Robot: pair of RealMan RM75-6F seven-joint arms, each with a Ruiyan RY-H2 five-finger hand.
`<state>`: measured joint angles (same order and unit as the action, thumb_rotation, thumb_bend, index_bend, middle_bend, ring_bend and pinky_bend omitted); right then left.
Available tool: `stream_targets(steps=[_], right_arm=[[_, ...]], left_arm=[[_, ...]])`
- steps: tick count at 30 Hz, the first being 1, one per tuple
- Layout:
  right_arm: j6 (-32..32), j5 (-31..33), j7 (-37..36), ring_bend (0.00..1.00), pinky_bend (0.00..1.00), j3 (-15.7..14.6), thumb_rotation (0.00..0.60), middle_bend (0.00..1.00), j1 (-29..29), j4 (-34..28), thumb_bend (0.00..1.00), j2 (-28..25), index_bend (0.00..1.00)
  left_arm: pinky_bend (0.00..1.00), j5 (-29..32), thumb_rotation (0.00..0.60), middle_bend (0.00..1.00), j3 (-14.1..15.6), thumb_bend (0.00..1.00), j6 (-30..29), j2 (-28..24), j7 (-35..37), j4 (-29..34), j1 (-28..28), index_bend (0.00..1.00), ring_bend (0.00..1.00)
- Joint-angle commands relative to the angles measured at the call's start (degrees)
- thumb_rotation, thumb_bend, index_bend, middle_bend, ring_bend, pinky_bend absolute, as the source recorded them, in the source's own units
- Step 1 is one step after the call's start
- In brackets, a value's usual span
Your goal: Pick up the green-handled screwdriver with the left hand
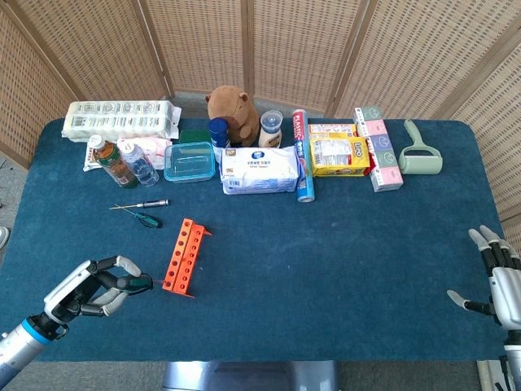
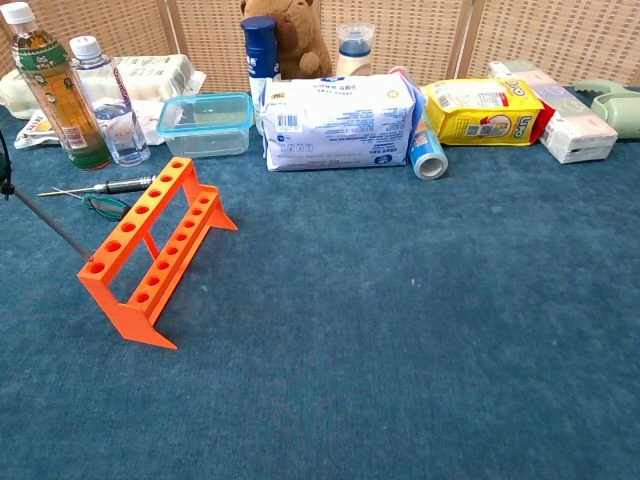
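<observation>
My left hand (image 1: 88, 292) is at the table's front left and grips a green-handled screwdriver (image 1: 135, 283). Its thin shaft (image 2: 50, 217) points right, and its tip reaches the near end of the orange rack (image 1: 184, 256). In the chest view only the shaft and a sliver of the handle show at the left edge. A second small screwdriver with a dark green handle (image 1: 147, 220) lies on the cloth behind the rack, next to a metal-handled one (image 1: 151, 204). My right hand (image 1: 498, 279) is at the front right edge, fingers spread and holding nothing.
Along the back stand two bottles (image 1: 122, 162), a clear lidded box (image 1: 190, 161), a wipes pack (image 1: 260, 170), a plush toy (image 1: 232, 109), a yellow pack (image 1: 339, 154), boxes and a lint roller (image 1: 421, 154). The blue table cloth (image 1: 342, 261) spreads in front.
</observation>
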<state>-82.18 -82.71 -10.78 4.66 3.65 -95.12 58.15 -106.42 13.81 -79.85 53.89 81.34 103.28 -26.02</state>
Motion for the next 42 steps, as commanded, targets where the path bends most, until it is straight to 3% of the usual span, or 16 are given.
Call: stream_targets(steps=[1,21,42], right_arm=[[-0.02,-0.02,-0.05,0.0,0.0,0.01,0.6,0.0,0.0,-0.03,0.17,-0.02,0.03],[-0.11,0.06,-0.8,0.0,0.0,0.1,0.6,0.0,-0.11,0.02,0.17,-0.34,0.03],[0.09,0.22,-0.67,0.0,0.0,0.12,0.6,0.0,-0.06,0.09,0.17,-0.32,0.03]], left_arm=[[0.99,-0.29,0.6,0.94,0.16,0.49,-0.06,0.15,0.15,-0.19,-0.04,0.51,0.87],[0.99,1.58,0.6,0.94,-0.18,0.49,1.72,0.81,-1.82,0.56,-0.6,0.51,0.87],[0.99,3.47,0.6,0.94,-0.93,0.49,3.36,4.15,-0.9,-3.12,-0.76,0.51,0.87]])
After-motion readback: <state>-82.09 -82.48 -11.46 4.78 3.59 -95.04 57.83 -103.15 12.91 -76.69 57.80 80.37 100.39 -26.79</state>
